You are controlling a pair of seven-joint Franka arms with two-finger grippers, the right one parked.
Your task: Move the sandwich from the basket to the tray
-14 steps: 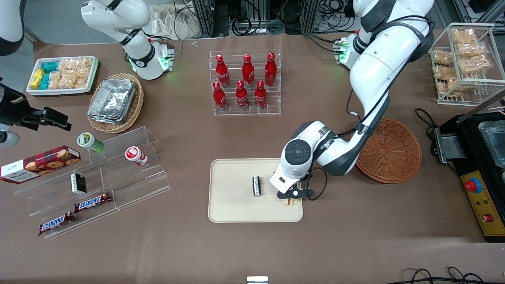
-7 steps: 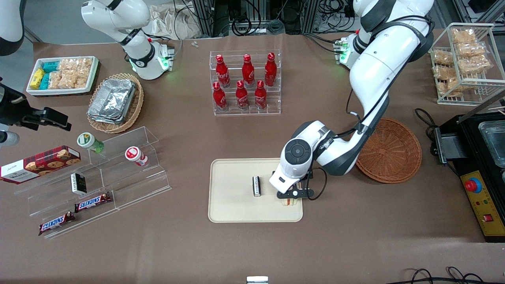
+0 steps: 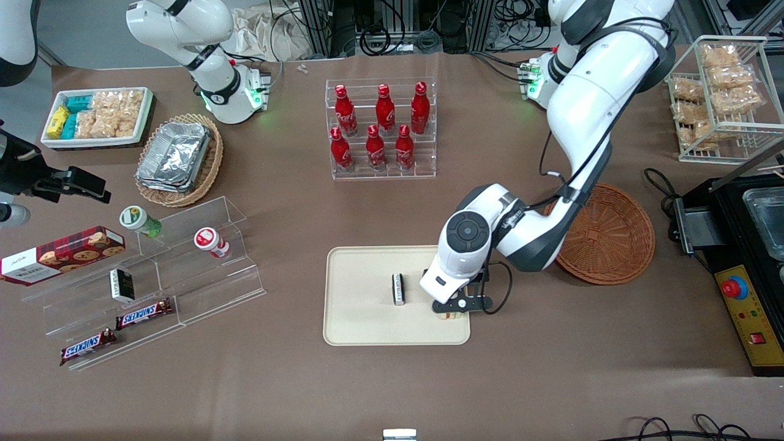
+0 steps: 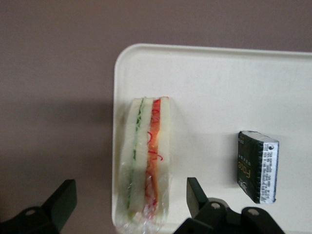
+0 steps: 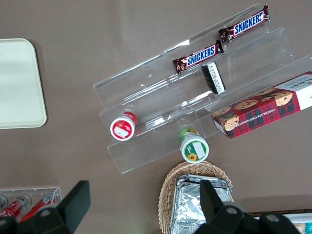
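The sandwich (image 4: pixel 146 161) lies on the cream tray (image 4: pixel 219 87), along the tray's edge nearest the reddish-brown basket (image 3: pixel 612 236). Its red and green filling stripes face up. My left gripper (image 4: pixel 130 195) hangs open just above it, one finger (image 4: pixel 66 195) on each side and neither touching the wrap. In the front view the gripper (image 3: pixel 454 306) covers most of the sandwich (image 3: pixel 450 316), and only a sliver shows on the tray (image 3: pixel 367 318). Nothing lies in the basket.
A small black packet (image 3: pixel 399 288) lies on the tray beside the sandwich. Farther from the camera stands a rack of red bottles (image 3: pixel 383 131). Acrylic steps with snacks (image 3: pixel 153 275) lie toward the parked arm's end. A black machine (image 3: pixel 747 263) stands by the basket.
The left arm's wrist has risen slightly and shifted a little toward the basket. The sandwich has stayed in place on the tray.
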